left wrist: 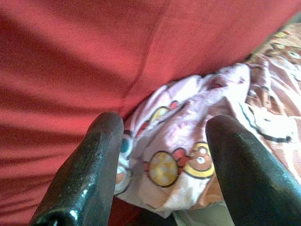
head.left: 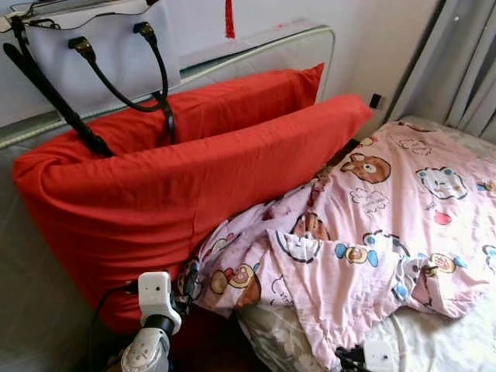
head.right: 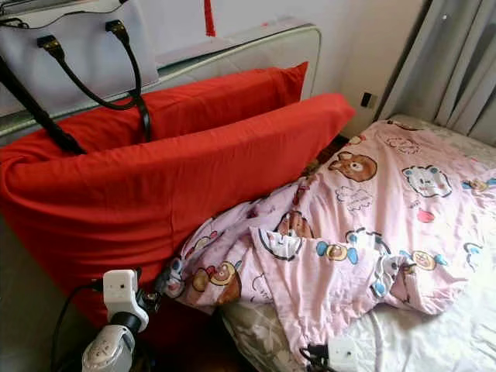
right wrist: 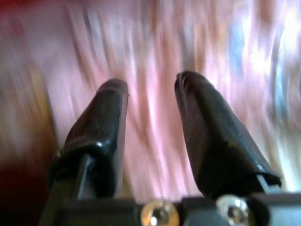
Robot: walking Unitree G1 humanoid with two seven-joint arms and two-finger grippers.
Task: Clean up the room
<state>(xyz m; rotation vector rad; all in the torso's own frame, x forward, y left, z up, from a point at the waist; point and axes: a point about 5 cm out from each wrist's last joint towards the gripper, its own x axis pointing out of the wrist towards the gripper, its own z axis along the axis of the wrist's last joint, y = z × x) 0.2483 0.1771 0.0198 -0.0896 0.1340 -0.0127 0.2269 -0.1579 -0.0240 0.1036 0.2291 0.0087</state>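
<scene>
The pink cartoon-print quilt [head.left: 372, 232] lies crumpled across the bed [head.left: 442, 341], its bunched near corner pushed up against the large folded red pad [head.left: 194, 186] that leans lengthwise on the padded headboard [head.left: 294, 43]. Its long axis looks to run from that rumpled corner beside the pad out toward the curtain [head.left: 465, 70] side, with the loose edge drooping over the mattress front, so it reads as thrown aside rather than spread. The left pincer [left wrist: 164, 155] sits low at the bed's edge, its two black fingers [left wrist: 94, 165] spread apart and aimed straight at the bunched corner, the cloth lying between and just beyond the tips but not yet pinched; that placement probably serves to take the corner where the fabric is thickest and easiest to catch. The right pincer [right wrist: 150, 117] hovers over the same pink fabric in a blurred wrist view, its fingers parted with nothing between them. A pale handbag [head.left: 101, 46] rests at the top edge of the headboard behind the pad, its dark straps hanging down over the red cloth, likely just parked there out of the way.
</scene>
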